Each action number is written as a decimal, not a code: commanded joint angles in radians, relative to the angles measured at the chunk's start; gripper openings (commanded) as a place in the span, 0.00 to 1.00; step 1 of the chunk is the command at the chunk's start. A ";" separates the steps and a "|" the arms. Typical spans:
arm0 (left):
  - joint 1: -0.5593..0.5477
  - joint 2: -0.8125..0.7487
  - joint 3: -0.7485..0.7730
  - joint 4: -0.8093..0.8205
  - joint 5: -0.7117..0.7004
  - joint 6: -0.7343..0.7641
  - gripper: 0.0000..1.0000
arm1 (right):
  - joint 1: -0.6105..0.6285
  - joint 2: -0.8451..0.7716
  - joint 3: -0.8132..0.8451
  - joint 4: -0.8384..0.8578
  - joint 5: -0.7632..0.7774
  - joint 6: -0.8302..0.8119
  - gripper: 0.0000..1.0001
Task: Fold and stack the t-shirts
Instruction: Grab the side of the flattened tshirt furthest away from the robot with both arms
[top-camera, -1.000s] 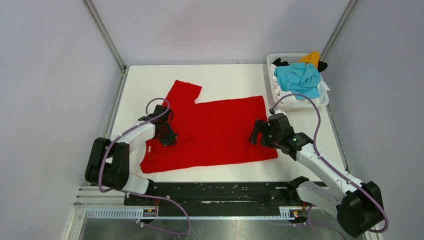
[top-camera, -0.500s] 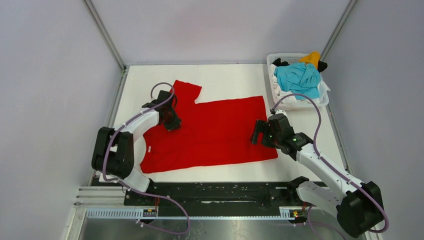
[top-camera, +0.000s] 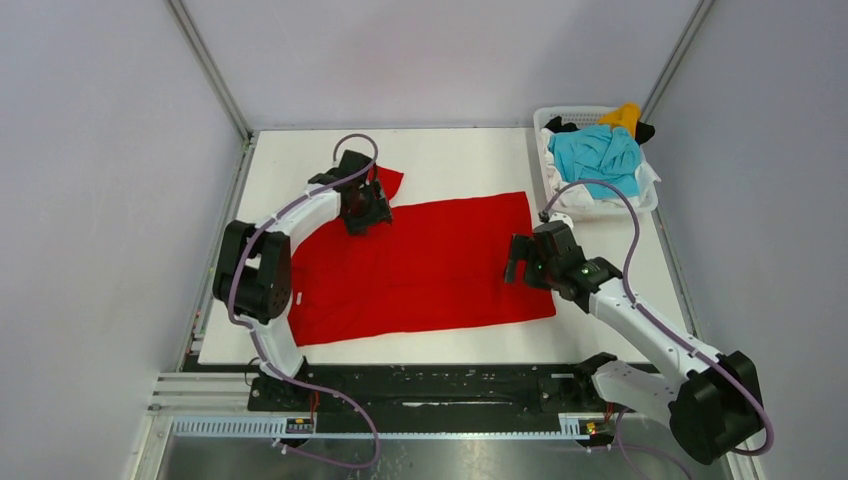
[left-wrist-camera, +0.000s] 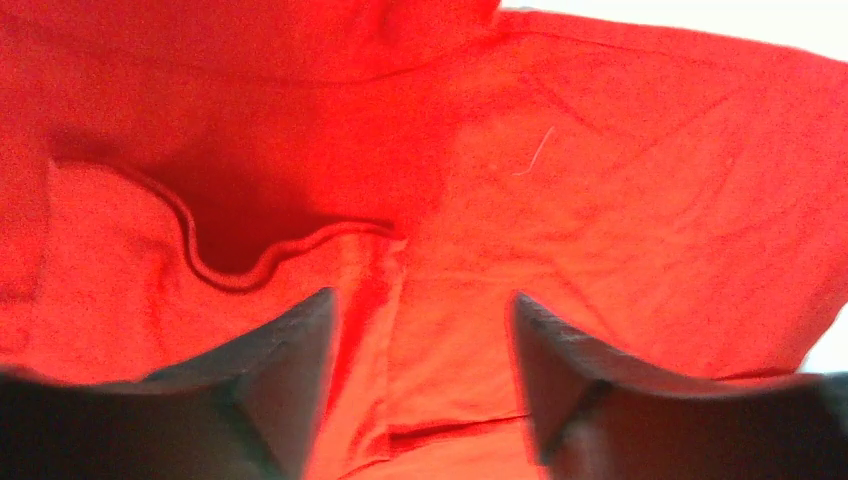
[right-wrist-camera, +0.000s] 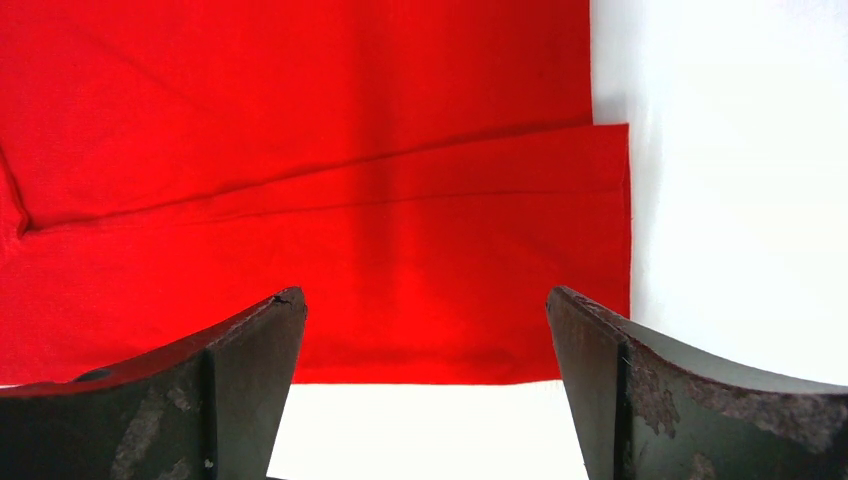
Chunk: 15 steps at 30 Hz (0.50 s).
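red t-shirt spread on the table, both grippers open above it

a large, plain red t-shirt (top-camera: 420, 265) is lying flat on the white table (top-camera: 450, 155), filling the middle of the surface, with its hem edge pointing toward the right side and its neck end toward the left. one short sleeve is sticking out at the far left corner of the cloth.

the left gripper (top-camera: 365, 218) is reaching over that far sleeve area, low above the cloth. in the left wrist view its dark fingers (left-wrist-camera: 290, 370) are standing apart, with red fabric, a seam and the curved neckline showing between and beyond them; nothing is being pinched.

the right gripper (top-camera: 515, 262) is hanging over the right edge of the shirt. in the right wrist view its fingers (right-wrist-camera: 240, 370) are spread wide, framing the hem, where one layer of cloth is lying folded over another, with bare white table just past the edge.

well apart from the red shirt, at the far right corner of the table, a white plastic basket (top-camera: 575, 109) is holding more crumpled shirts: a turquoise t-shirt (top-camera: 600, 155) on top, a yellow-orange t-shirt (top-camera: 626, 115) and a black t-shirt (top-camera: 560, 125) behind it, and white cloth (top-camera: 648, 180) peeking out at the side.
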 joint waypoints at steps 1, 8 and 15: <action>-0.006 0.028 0.145 -0.050 -0.032 0.087 0.88 | 0.008 0.032 0.072 0.009 0.065 -0.032 0.99; 0.036 0.185 0.512 -0.092 -0.141 0.145 0.99 | 0.007 0.145 0.184 0.027 0.180 -0.031 0.99; 0.093 0.574 1.035 -0.168 -0.272 0.276 0.99 | 0.006 0.315 0.315 0.053 0.131 -0.086 1.00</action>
